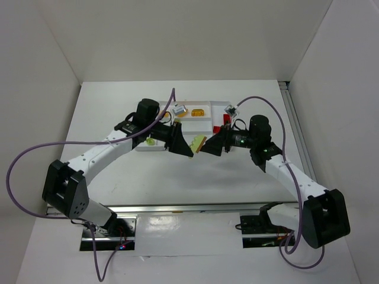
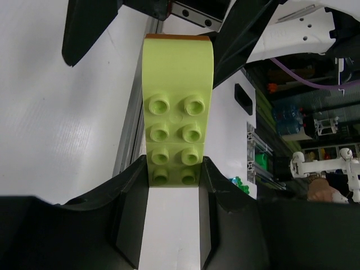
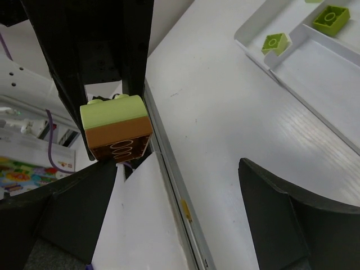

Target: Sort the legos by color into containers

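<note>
Currently, the left gripper (image 2: 175, 171) is clamped on the light green brick (image 2: 179, 84), held above the table (image 1: 148, 177) just in front of the tray (image 1: 201, 125). An orange brick (image 3: 121, 140) is stacked on its far face. The right gripper (image 3: 185, 191) faces that end, jaws wide apart and empty. Step in hand: splitting the stack. Next, close the right jaws on the orange brick only, then pull straight off.

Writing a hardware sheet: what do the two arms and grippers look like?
Both the left arm and right arm have white links with black joints and blocky black bases. The left gripper and right gripper are matte black with broad wedge-shaped fingers. A purple cable loops from each arm. A small green light glows on the right one.
</note>
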`<act>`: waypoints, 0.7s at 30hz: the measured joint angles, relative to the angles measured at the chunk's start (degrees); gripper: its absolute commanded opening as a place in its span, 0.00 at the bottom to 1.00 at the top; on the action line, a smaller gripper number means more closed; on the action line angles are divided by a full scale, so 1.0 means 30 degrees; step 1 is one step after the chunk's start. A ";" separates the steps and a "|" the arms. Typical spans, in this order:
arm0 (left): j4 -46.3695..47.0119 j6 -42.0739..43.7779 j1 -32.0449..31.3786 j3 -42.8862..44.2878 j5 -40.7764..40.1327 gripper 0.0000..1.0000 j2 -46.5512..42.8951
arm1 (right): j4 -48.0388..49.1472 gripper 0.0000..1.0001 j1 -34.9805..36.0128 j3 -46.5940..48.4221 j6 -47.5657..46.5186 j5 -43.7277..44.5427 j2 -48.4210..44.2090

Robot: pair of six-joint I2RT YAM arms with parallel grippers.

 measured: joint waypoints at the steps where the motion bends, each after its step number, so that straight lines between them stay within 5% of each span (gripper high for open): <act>1: 0.0087 -0.0007 0.0000 0.0000 0.0087 0.00 -0.0007 | 0.0182 0.96 0.0073 0.0000 0.0051 -0.0058 0.0117; 21: 0.0940 -0.0896 0.1617 -0.0823 0.0896 0.00 -0.0313 | 0.0379 0.99 0.0597 0.1486 -0.0721 -0.1610 0.0787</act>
